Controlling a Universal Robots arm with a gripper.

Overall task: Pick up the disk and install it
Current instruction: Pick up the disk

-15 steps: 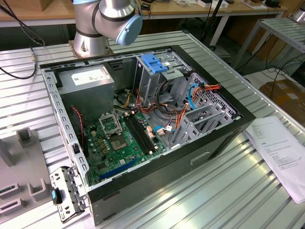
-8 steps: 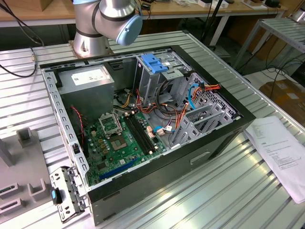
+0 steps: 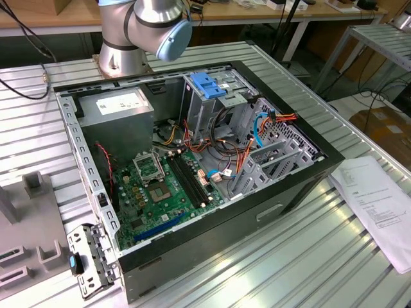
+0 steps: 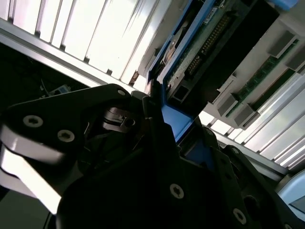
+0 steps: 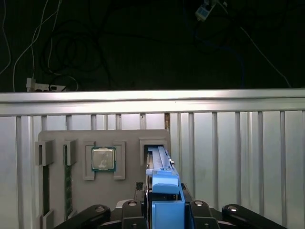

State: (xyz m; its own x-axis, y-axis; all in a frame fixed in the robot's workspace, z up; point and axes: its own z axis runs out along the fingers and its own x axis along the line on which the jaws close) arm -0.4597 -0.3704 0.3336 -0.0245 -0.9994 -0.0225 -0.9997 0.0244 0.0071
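In the first wrist view the disk (image 5: 163,183) is seen edge-on, with its blue side rail toward the camera. Its far end reaches into a slot of a grey holder plate (image 5: 128,138). My gripper (image 5: 164,206) is shut on the disk, with a black finger (image 5: 129,206) pressed against each side of the rail. In the second wrist view the disk (image 4: 209,43) shows its green circuit-board face and blue rail, with a dark finger (image 4: 153,112) against it. The open computer case (image 3: 302,186) lies on the table in the exterior view, its metal drive cage (image 3: 202,112) topped by a blue latch (image 3: 209,83).
The holder plate also carries a processor chip (image 5: 103,158) and memory sticks (image 5: 68,181). It lies near the ribbed table's edge (image 5: 152,98). In the case are a grey power-supply box (image 3: 119,106), the green mainboard (image 3: 160,189) and loose cables (image 3: 257,128). Paper sheets (image 3: 379,199) lie at the exterior view's right.
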